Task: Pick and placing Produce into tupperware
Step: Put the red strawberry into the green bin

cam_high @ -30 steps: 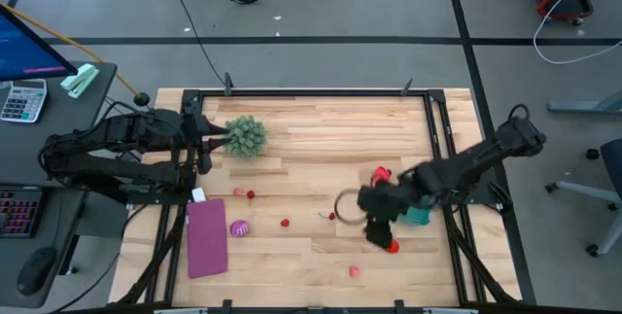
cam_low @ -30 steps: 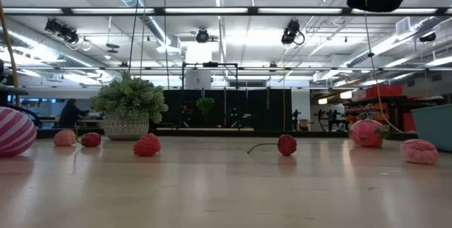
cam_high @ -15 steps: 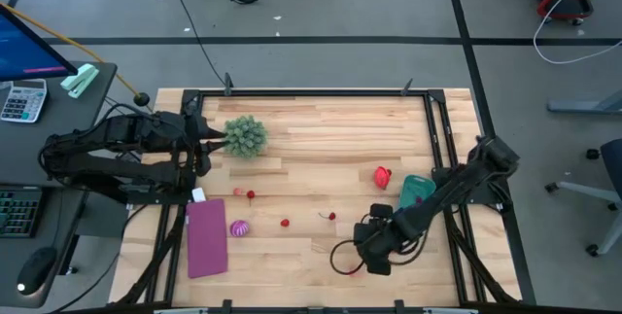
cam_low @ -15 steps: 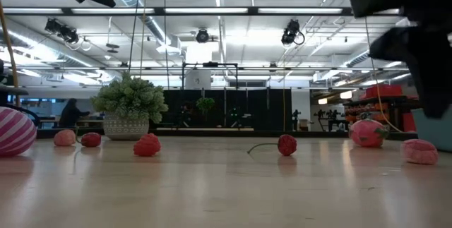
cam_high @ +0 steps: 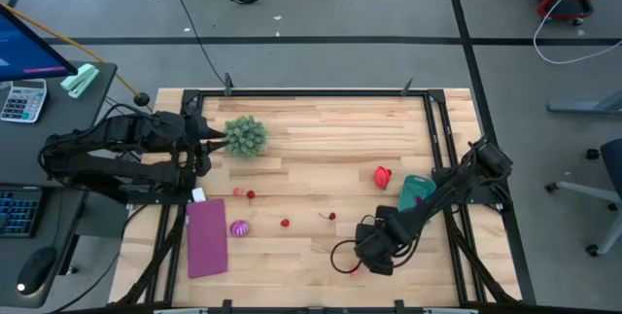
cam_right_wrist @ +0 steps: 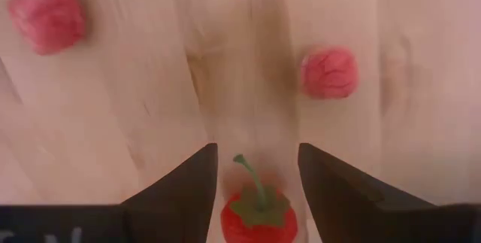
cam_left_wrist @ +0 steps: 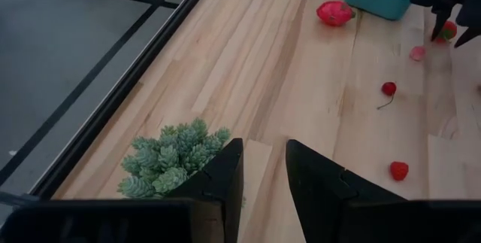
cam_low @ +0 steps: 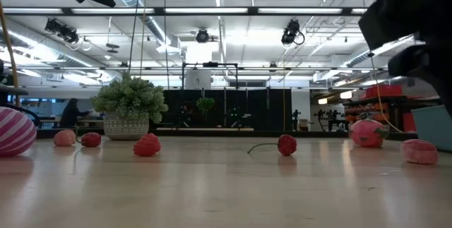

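The right gripper is lowered near the table's front edge, right of centre, fingers parted on either side of a red stemmed fruit piece that is not yet clamped; two pink pieces lie on the wood just beyond it. The teal tupperware sits by the right edge, a larger red piece beside it. The left gripper is parked at the left edge by the green plant ball, fingers slightly apart and empty.

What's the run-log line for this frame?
right end effector: open, straddling strawberry | tupperware: behind | left end effector: idle by plant
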`<state>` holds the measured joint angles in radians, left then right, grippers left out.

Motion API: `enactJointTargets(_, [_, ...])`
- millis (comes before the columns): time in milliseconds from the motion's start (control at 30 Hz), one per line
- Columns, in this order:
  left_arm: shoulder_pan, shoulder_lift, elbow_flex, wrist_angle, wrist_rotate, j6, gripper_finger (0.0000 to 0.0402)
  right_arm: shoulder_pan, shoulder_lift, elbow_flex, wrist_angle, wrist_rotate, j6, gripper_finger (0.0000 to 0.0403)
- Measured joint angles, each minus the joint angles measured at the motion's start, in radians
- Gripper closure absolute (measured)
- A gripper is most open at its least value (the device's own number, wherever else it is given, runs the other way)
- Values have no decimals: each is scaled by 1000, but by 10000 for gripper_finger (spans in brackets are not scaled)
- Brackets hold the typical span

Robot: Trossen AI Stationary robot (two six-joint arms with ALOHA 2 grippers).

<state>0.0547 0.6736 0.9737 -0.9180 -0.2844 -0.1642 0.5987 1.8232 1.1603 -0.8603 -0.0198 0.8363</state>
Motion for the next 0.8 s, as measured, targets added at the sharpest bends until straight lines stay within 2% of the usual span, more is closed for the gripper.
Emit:
enactJointTargets(267, [0,0,0,0,0,0,294,0,44,0,-7,-8,1,224])
enactJointTargets(433, [0,0,0,0,0,1,294,0,58,0,-20,-9,35,250])
enactJointTargets(600, [0,0,0,1,0,3,294,-8,57,0,-18,-9,64,301])
enactJointTargets(800, [0,0,0,1,0,3,294,-28,57,0,-17,-7,104,386])
